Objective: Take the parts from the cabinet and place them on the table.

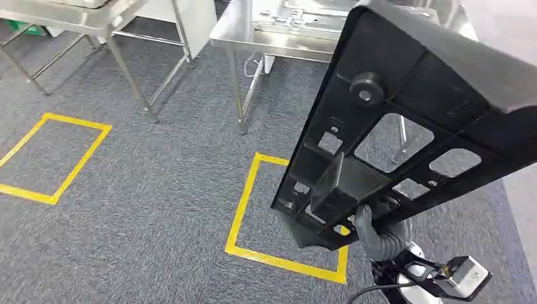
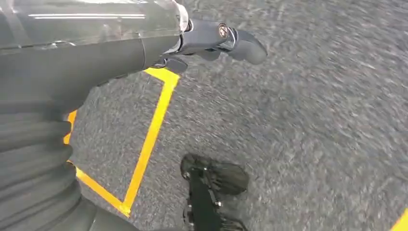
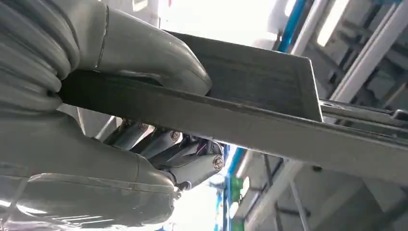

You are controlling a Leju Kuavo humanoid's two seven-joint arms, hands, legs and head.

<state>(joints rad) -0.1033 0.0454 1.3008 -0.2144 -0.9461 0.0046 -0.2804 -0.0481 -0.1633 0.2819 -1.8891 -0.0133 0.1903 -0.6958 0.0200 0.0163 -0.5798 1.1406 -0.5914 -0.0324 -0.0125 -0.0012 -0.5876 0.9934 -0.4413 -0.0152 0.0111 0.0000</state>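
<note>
A large black plastic frame part (image 1: 437, 69) with several cut-outs and a round knob fills the right of the head view, tilted and raised above the floor. My right hand (image 1: 377, 237) grips its lower edge from beneath. In the right wrist view the thumb (image 3: 144, 53) lies over the part's flat edge (image 3: 269, 82) while the darker fingers (image 3: 192, 166) curl under it. My left hand (image 2: 207, 41) hangs over the grey carpet and holds nothing, its fingers stretched out.
A steel table (image 1: 278, 35) with metal pieces on it stands ahead, its legs (image 1: 237, 88) reaching the carpet. A second steel table (image 1: 76, 16) is at the far left. Yellow tape squares (image 1: 253, 190) (image 1: 57, 158) mark the grey carpet.
</note>
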